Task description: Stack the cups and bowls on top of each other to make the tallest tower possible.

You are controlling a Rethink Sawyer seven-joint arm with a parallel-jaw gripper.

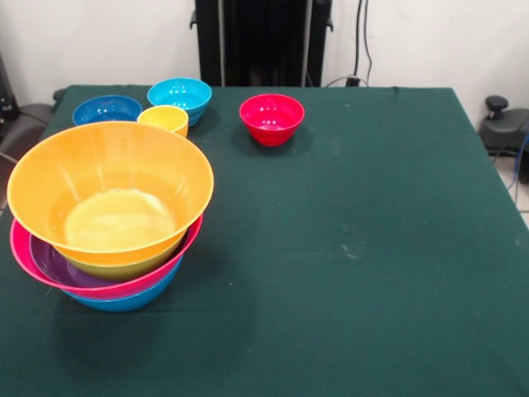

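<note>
Orange bowl (pixel 110 194) sat tilted atop the pile (pixel 107 248) at the surface's (pixel 372 248) edge, cup (pixel 164 119) and small blue bowls (pixel 272 117) close behind; any added piece risked sliding off that slant; fingers not in view, state untold.

Even, fairly bright light is falling from above onto my dark green cloth-covered worktop (pixel 355 248). A soft, blurred shadow is spreading toward the near edge beneath the nested pile of glossy plastic bowls (pixel 107 215), and a smaller one is gathering around the foot of the small glossy red plastic bowl (pixel 272 118). Pale sheen is pooling in the floor of the large orange bowl (pixel 111 190) topping the pile, with faint highlights glinting along the rims. Everything is looking acceptably sharp, and the cloth's far edge is running straight.
</note>
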